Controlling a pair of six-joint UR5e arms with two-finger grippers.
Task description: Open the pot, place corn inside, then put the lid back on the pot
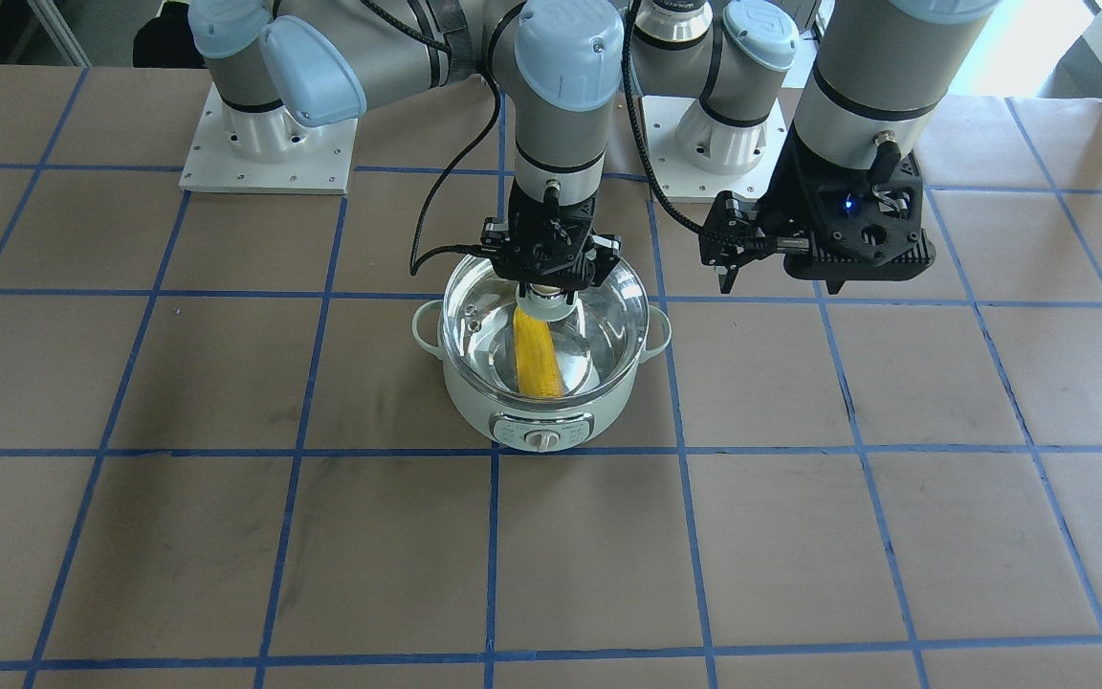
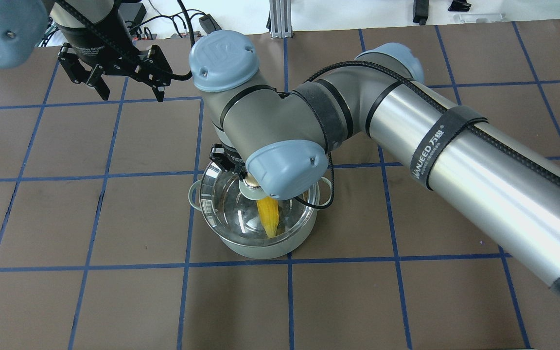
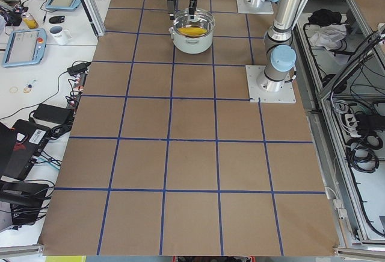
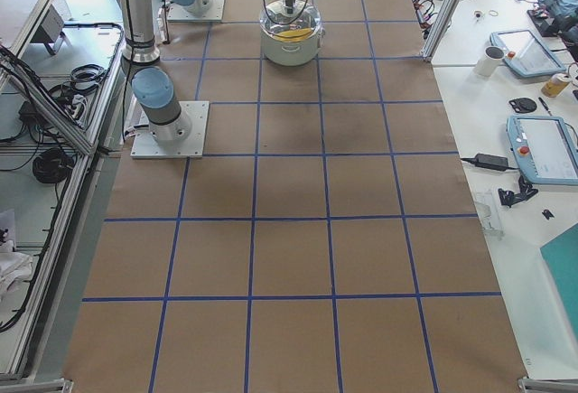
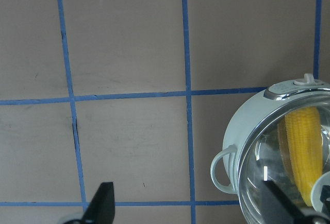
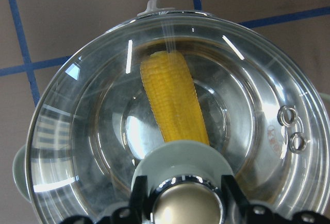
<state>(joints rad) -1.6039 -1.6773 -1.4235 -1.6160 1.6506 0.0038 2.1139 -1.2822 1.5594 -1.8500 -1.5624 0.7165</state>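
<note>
The mint-green pot stands mid-table with its dial toward the operators' side. The yellow corn lies inside it, seen through the glass lid, which rests on the pot's rim. My right gripper comes straight down and is shut on the lid's knob, one finger on each side of the gold ball. The corn shows clearly under the lid in the right wrist view. My left gripper is open and empty, raised beside the pot.
Brown table paper with a blue tape grid surrounds the pot. The two arm bases stand at the robot's edge of the table. My right forearm spans the table's right half above the surface.
</note>
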